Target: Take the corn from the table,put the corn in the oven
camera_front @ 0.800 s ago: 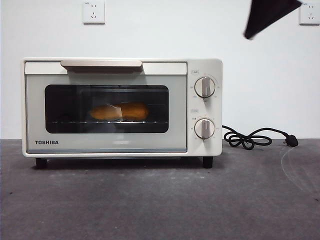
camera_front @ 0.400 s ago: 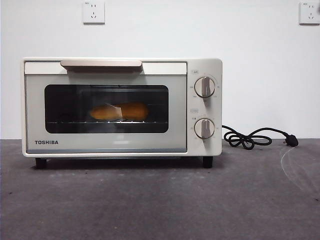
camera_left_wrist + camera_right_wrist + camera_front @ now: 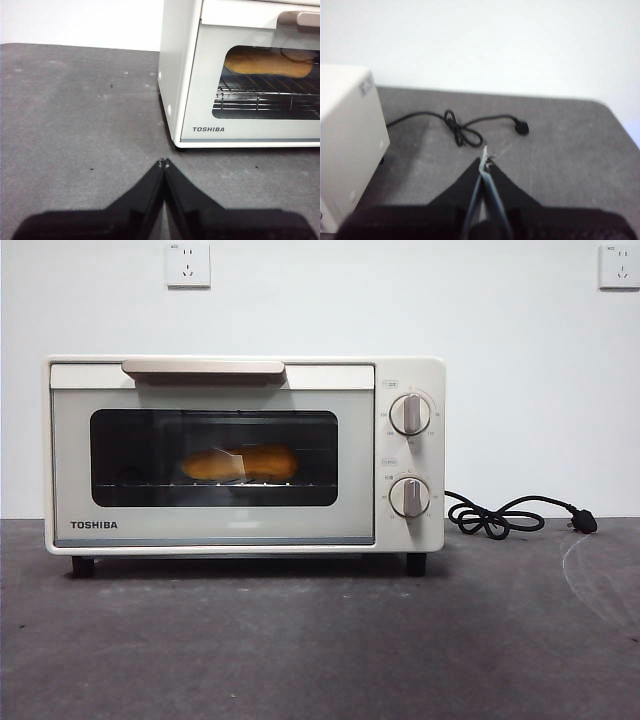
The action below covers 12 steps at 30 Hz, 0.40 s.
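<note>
Behind the dark glass window of the cream-white boxy TOSHIBA toaster oven (image 3: 245, 455) I see the glossy yellow-orange corn cob (image 3: 240, 463) lying on its side on the wire rack (image 3: 267, 96), roughly at the middle of the window, with the oven door closed and the beige bar handle (image 3: 203, 367) along the door's top edge. From my left wrist camera the same cob (image 3: 267, 64) shows through the glass above the rack. The oven stands on its short black feet on the flat dark grey, slightly mottled table (image 3: 320, 640), and its two round cream knobs (image 3: 410, 414) sit one above the other beside the door. Beside the oven, on the knob side, its black power cord (image 3: 500, 515) lies knotted in a loose loop on the table, with the plug at its far end, away from the oven. My left gripper (image 3: 163, 161) hangs over bare table off the oven's front corner nearest the TOSHIBA lettering, its two black jaws pressed together on nothing. My right gripper (image 3: 485, 160) hangs high over the table, well back from the oven and the cord loop, jaws likewise closed and empty. Neither gripper touches the oven. On the white wall behind the oven I see two white sockets (image 3: 188, 264).
</note>
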{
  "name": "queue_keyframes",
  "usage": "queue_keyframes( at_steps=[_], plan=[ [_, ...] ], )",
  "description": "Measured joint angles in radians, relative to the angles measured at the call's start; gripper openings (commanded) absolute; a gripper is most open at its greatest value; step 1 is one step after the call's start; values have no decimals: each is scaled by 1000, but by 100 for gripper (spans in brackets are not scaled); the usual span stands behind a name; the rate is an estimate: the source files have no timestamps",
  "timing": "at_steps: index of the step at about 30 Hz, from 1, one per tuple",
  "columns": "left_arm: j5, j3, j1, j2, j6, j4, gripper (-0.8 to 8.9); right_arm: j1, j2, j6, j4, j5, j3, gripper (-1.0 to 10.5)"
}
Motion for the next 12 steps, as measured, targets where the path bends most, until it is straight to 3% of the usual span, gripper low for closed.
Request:
queue_keyframes(
  at_steps=[8, 12],
  plan=[
    [0, 0, 0, 0, 0, 0, -4, 0, -250, 11, 177, -1, -361, 1],
    [0, 0, 0, 0, 0, 0, -4, 28, -357, 38, 198, 55, -465, 1]
  ],
)
